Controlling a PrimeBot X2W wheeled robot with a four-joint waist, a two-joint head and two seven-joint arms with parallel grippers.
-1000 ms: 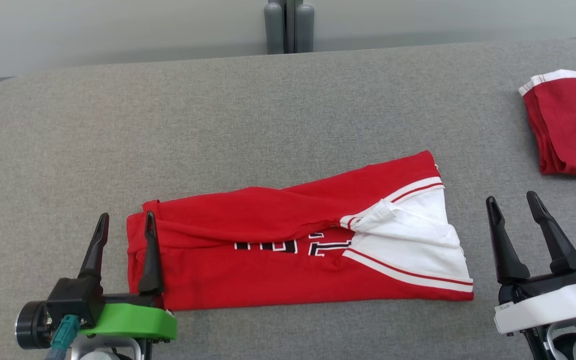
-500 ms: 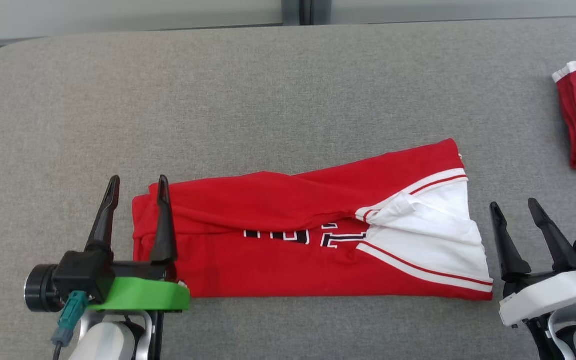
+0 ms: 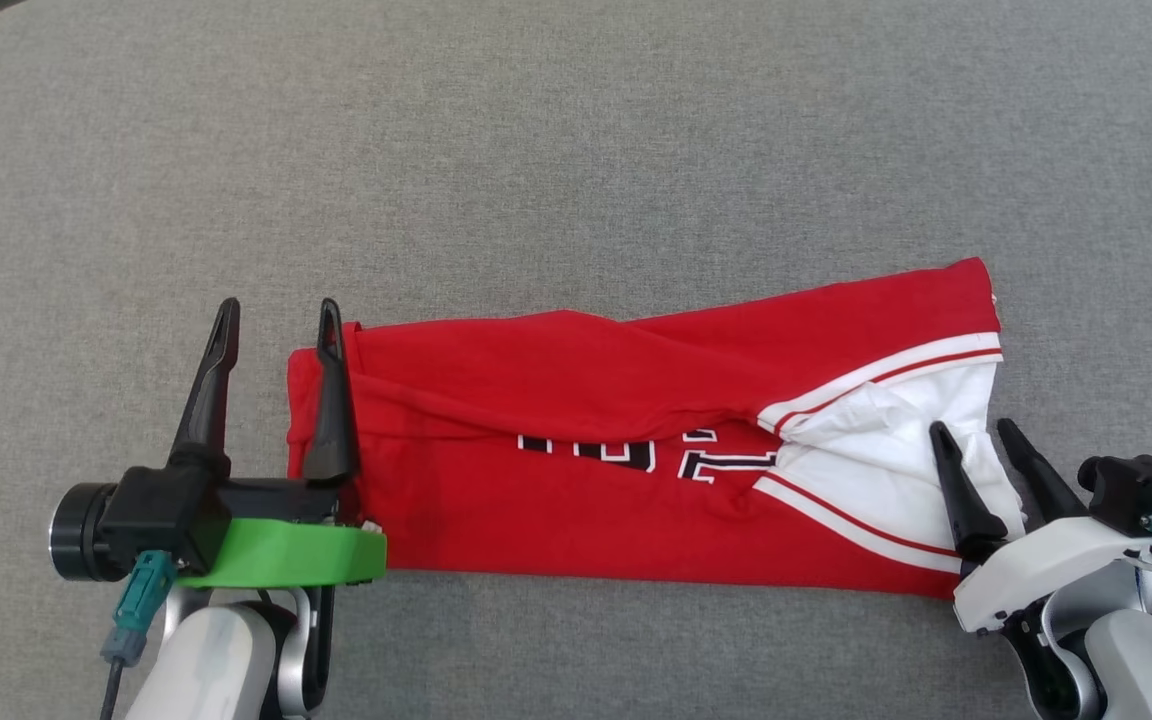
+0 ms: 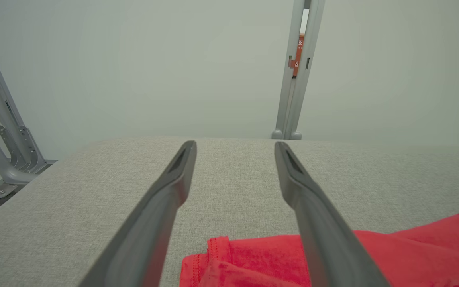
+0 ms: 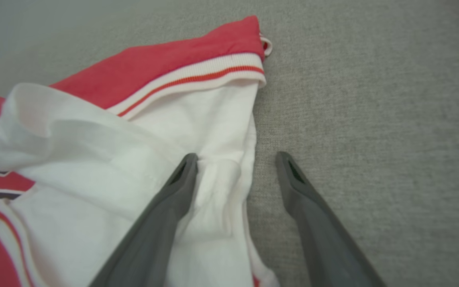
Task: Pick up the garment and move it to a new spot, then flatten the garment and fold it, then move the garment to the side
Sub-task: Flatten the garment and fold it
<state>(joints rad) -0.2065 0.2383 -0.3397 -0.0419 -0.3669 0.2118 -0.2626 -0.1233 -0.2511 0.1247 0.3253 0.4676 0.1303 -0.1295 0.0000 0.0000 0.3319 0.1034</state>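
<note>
Garment judged light and limp; best gripped at both short ends, where left gripper and right gripper stand spread, empty.

Garment red, white panel w/ red stripes; table grey.

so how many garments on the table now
2: the red and white garment, lying across the grey table between the left gripper and right gripper, and a folded red one at the far right. More could lie out of frame.
</note>
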